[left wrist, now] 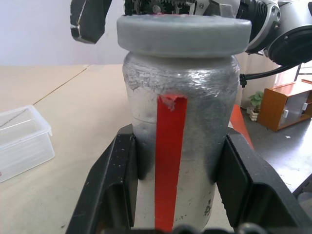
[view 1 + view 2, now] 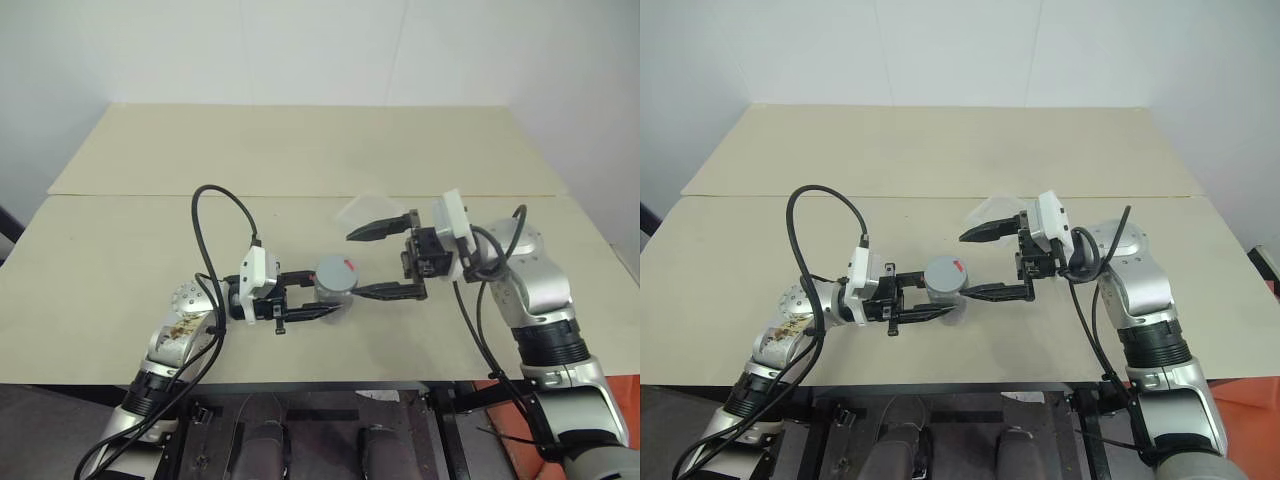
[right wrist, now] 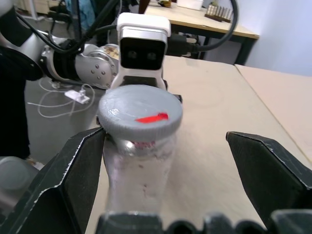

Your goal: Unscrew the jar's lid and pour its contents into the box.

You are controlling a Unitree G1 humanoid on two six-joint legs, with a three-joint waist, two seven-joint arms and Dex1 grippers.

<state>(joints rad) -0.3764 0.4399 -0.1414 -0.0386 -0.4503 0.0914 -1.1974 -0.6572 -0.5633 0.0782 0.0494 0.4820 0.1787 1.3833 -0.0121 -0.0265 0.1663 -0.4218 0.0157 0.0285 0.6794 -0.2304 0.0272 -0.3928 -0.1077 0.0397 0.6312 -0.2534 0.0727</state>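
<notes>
My left gripper is shut on the jar, held upright above the near part of the table. The jar has a cloudy clear wall with a red strip down it. Its grey lid, marked with a red dash, sits on the neck and faces up. My right gripper is open, one finger on each side of the lid and apart from it. The clear plastic box lies on the table just beyond the right gripper. The contents cannot be made out through the jar's wall.
The beige table has a seam across its middle, with bare surface on both sides of it and a front edge close below both arms. Black cables loop off both wrists. An orange cabinet stands on the floor beyond the table.
</notes>
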